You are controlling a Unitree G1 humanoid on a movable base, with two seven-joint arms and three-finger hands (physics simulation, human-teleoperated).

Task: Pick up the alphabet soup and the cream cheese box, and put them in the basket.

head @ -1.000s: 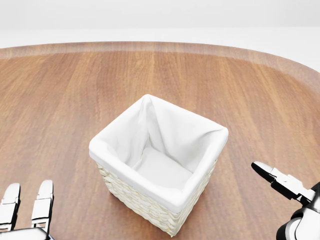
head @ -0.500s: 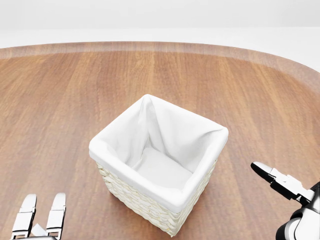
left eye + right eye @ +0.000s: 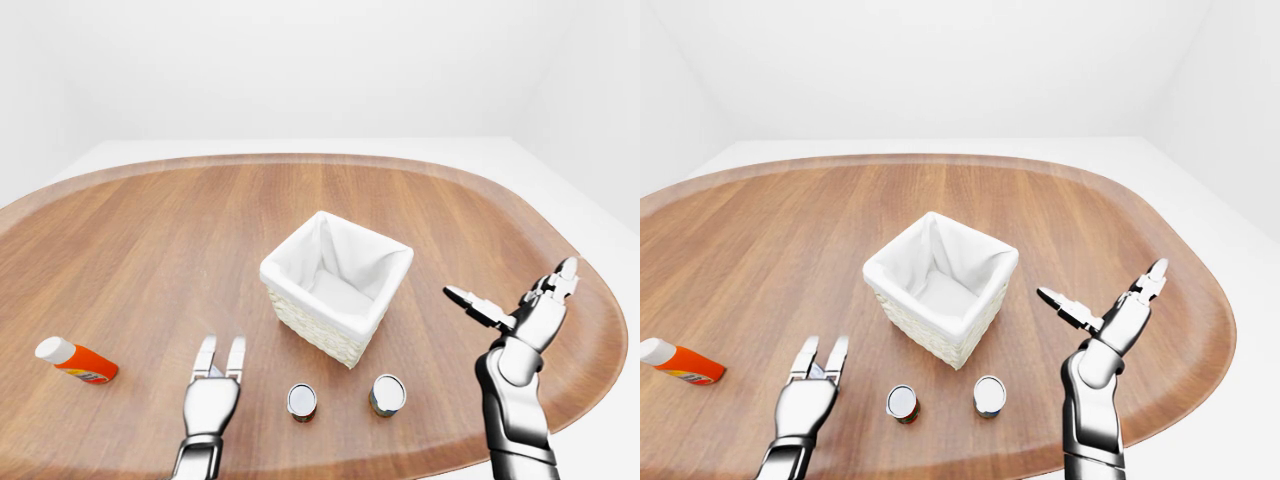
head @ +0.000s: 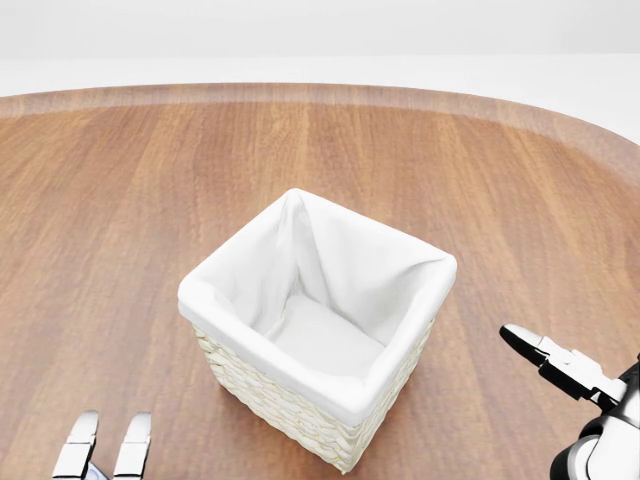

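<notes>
Nearest the robot, the left robot hand (image 3: 213,385) hangs empty over the bench (image 3: 150,260) with its fingers straight and close together, and the right robot hand (image 3: 520,315) is held up with its fingers spread wide, gripping nothing. Just past them two upright cans (image 3: 301,401) (image 3: 387,394) stand on the wood beside the basket (image 3: 335,280); one is presumably the alphabet soup, though I cannot tell which. The basket's white lining is bare, what is likely the cream cheese box shows at the left hand's fingers, and only an orange bottle (image 3: 75,361) lies at far left, so nothing looks done yet.
</notes>
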